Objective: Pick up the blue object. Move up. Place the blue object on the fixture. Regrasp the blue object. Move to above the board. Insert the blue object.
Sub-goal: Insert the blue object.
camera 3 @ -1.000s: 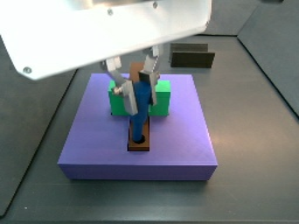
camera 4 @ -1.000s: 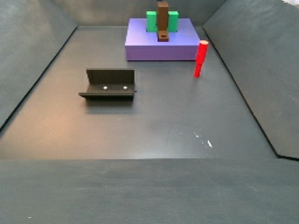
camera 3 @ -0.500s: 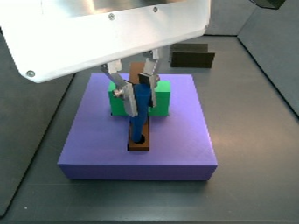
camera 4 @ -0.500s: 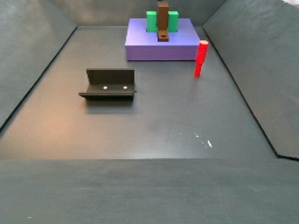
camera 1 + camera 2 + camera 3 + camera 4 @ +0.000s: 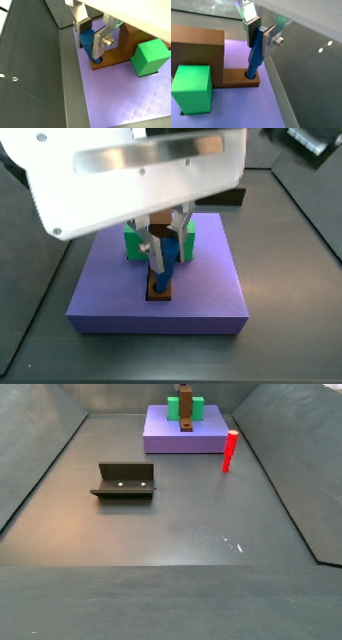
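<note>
Here the gripper [image 5: 262, 31] holds the blue object [image 5: 256, 55] over a purple platform.

So the gripper [image 5: 92, 36] has its silver fingers [image 5: 99, 43] clamped on the blue peg [image 5: 88, 40], whose lower end sits in the brown board [image 5: 124, 50]. A green block [image 5: 151, 58] is right beside the board, all on a purple platform [image 5: 127, 95].

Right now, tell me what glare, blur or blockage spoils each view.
In a side view the arm's pale housing fills the top, hiding much of the gripper; in a side view small glints on the floor; in a wrist view bright specks on the wall; in both wrist views the peg is sharp.
</note>
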Available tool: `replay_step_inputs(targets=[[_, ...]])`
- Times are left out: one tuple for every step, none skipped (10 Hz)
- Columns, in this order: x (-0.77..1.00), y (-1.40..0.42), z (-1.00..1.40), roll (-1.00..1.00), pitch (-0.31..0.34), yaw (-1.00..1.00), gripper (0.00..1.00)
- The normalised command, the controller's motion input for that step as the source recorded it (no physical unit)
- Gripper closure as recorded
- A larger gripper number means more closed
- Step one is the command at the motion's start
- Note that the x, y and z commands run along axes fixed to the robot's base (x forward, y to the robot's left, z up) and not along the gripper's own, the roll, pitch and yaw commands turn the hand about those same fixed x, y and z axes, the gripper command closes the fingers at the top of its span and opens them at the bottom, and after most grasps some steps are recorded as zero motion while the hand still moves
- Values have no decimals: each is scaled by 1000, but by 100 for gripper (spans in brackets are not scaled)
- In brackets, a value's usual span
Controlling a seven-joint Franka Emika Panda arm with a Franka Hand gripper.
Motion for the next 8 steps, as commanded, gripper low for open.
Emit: replay_step_inputs(targets=[[6,31,-383,-341,-123,-117,100],[0,114,-357,-377,-161,-134,100],[-37,243,-326,-400,-193,-143,100],[-3,260,-309,-396,-217,-111,100],[0,240,-323,-369,-237,-40,100],[-20,0,-163,-83,-121,0,100],[0,0,0,-13,0,0,100],[0,0,0,0,0,0,100]])
